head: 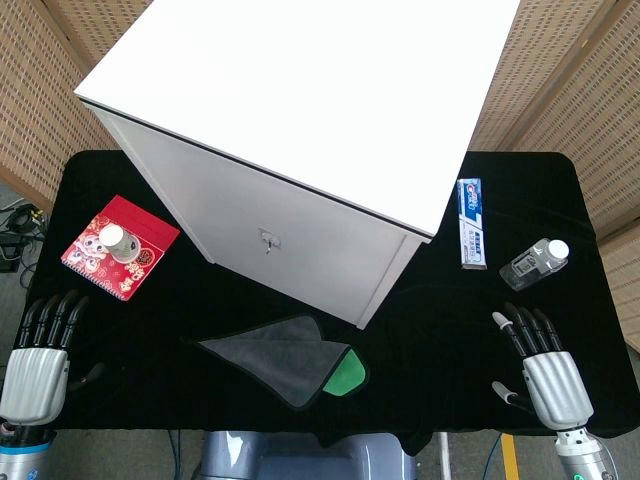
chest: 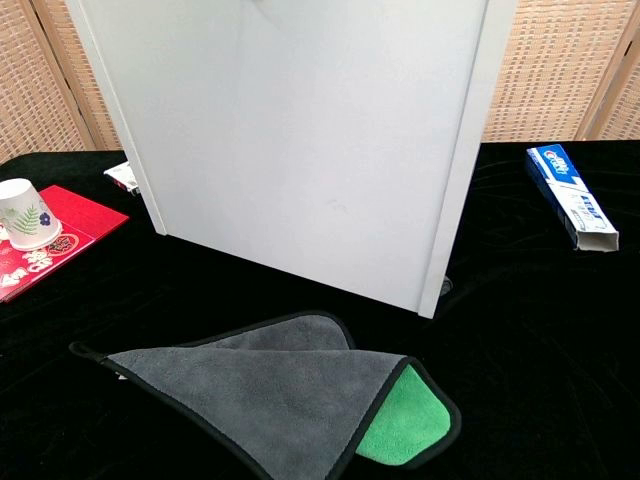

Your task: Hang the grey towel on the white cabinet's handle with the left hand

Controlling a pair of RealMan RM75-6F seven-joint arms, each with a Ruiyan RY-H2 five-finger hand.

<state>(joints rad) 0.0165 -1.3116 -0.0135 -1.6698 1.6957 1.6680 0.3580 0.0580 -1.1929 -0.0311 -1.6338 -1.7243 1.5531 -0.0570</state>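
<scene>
The grey towel (head: 285, 358) (chest: 270, 385) lies folded flat on the black table in front of the white cabinet (head: 300, 130) (chest: 300, 140), its green underside showing at the right corner and a small loop at its left tip. The cabinet's small handle (head: 268, 241) sits mid-front. My left hand (head: 42, 352) is held above the table's near left edge, fingers apart, holding nothing, well left of the towel. At the near right my right hand (head: 540, 362) is also held above the table with fingers apart and nothing in it. Neither hand shows in the chest view.
A red booklet (head: 120, 247) (chest: 40, 240) with a paper cup (head: 118, 240) (chest: 27, 212) on it lies at the left. A toothpaste box (head: 472, 222) (chest: 572, 198) and a small clear bottle (head: 534, 264) lie right of the cabinet.
</scene>
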